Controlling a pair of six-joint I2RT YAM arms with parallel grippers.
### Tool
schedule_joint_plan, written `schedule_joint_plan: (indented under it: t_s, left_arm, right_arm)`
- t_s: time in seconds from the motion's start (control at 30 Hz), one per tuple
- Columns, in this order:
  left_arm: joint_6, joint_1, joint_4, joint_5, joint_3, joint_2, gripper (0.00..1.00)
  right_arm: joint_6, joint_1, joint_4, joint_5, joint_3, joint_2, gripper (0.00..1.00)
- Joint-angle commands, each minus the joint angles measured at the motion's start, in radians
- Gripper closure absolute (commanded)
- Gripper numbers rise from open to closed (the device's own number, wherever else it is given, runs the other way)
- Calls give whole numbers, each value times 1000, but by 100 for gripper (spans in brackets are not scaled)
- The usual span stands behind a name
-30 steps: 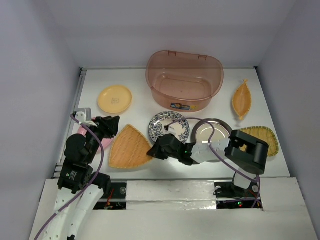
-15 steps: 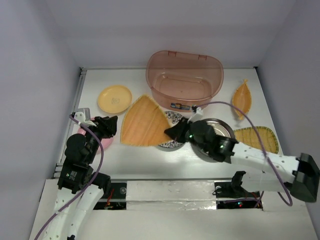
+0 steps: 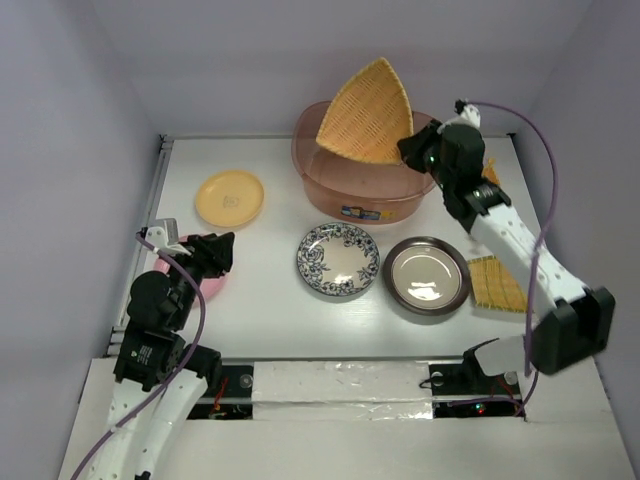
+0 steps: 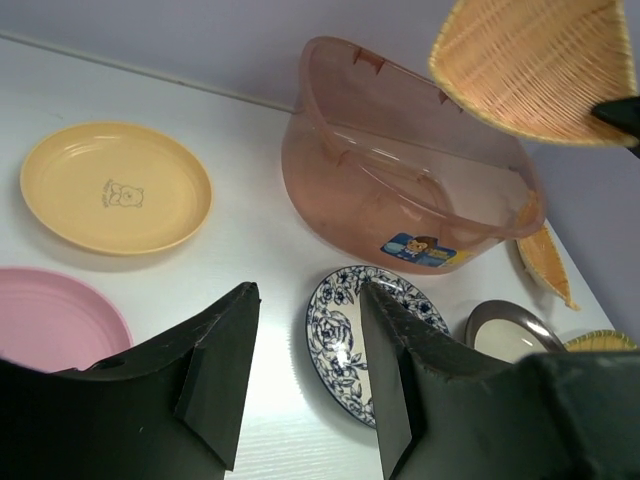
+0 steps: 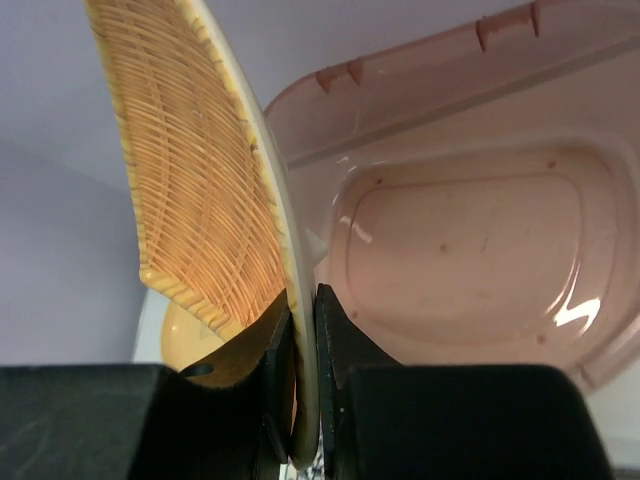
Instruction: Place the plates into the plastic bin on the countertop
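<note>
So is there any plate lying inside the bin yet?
No, the right wrist view shows the plastic bin with a bare floor, and the orange woven triangle clamped in the right gripper above it.

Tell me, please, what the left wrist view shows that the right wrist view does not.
Only the left wrist view shows the pink plate, the floral plate, the metal plate, the sticker on the plastic bin and the open left gripper. Both views show the right gripper shut on the woven triangle's rim. Both show the plastic bin and the woven triangle over it.
</note>
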Motion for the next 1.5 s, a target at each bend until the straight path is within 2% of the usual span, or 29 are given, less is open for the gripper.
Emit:
schedule_joint_plan:
  t_s: [0.0, 0.2, 0.33, 0.63, 0.73, 1.07, 1.23, 1.27, 1.37, 1.47]
  left_arm:
    - [-3, -3, 35, 7, 18, -19, 58]
    - [-3, -21, 35, 1, 19, -28, 56]
    - [-3, -21, 33, -1, 18, -30, 56]
    - [-3, -31, 33, -4, 19, -34, 56]
    - [-3, -31, 33, -5, 19, -36, 56]
    - [-4, -31, 30, -11, 21, -35, 55]
    - [-6, -31, 27, -18, 22, -34, 55]
    - [-6, -31, 27, -16, 24, -34, 55]
    - [-6, -31, 27, -16, 22, -33, 55]
    - [-6, -31, 25, -19, 24, -30, 55]
  right_arm:
    - [-75, -49, -34, -101, 188, 135, 100]
    - [-106, -105, -178, -192, 441, 393, 100]
    - [-120, -106, -238, -230, 518, 496, 100]
    - [-131, -106, -252, -250, 515, 614, 100]
    - [-140, -106, -289, -232, 544, 661, 97]
    - [-161, -106, -333, -178, 564, 749, 76]
    - [-161, -106, -315, -144, 538, 706, 41]
    - [-161, -106, -311, -111, 526, 695, 30]
    - [-169, -106, -314, -83, 523, 654, 22]
    - [-169, -106, -269, -78, 491, 573, 21]
